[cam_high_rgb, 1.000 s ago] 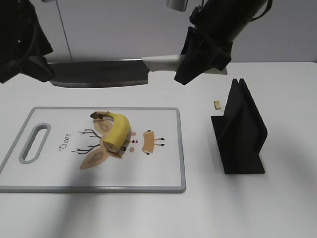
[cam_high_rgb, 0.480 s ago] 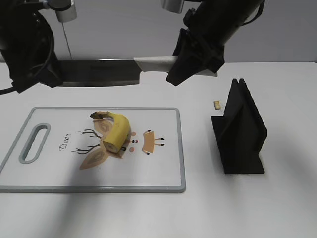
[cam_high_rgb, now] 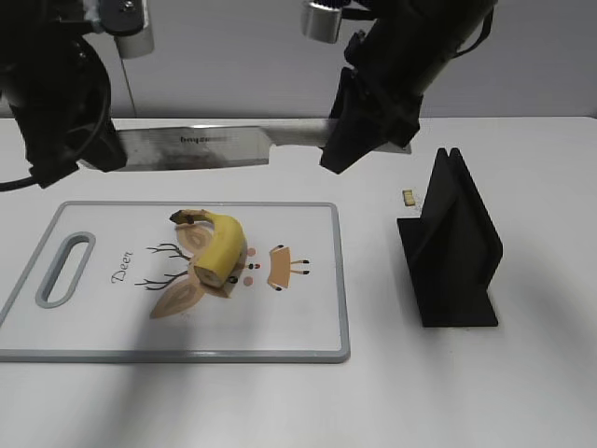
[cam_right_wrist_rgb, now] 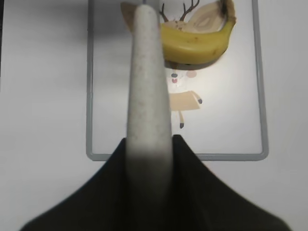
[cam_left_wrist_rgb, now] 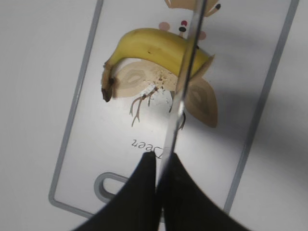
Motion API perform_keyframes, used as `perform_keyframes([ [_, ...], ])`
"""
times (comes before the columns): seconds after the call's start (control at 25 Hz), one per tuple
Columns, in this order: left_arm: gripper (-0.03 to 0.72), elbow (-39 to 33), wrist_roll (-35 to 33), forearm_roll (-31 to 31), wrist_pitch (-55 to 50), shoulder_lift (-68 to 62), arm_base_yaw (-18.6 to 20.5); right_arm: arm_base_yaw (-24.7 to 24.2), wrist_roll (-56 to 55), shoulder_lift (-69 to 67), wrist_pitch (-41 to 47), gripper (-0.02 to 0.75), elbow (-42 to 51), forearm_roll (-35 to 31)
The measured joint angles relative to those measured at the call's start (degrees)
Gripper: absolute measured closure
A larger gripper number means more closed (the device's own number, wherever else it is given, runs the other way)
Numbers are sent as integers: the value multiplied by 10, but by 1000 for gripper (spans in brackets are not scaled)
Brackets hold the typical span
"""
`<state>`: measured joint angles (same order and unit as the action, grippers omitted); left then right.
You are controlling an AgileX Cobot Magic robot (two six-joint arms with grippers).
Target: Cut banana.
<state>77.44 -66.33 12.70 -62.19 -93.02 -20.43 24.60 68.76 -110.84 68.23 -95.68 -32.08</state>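
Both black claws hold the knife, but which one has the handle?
The right gripper pinches the pale handle; the left gripper holds the steel blade's tip.

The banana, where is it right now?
In the exterior view the banana lies left of centre on the cutting board, over the deer drawing, with the knife held above it.

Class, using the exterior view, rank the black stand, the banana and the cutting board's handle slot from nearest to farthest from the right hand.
From the right hand:
1. Black stand, lower right on the table.
2. Banana, lower left, mid-board.
3. Handle slot, at the board's far left end.
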Motion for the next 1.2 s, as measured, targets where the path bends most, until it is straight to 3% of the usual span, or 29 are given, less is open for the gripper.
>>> perform_keyframes([
  [0.4, 688, -52, -5, -5, 73, -43, 0, 10, -61, -58, 3, 543, 7, 29],
  [0.72, 684, -58, -15, -18, 79, -87, -1, 45, -87, -67, -89, 543, 94, 59],
  [1.2, 684, -81, -15, 8, 136, -125, -1, 41, -90, -80, -117, 543, 98, 86],
])
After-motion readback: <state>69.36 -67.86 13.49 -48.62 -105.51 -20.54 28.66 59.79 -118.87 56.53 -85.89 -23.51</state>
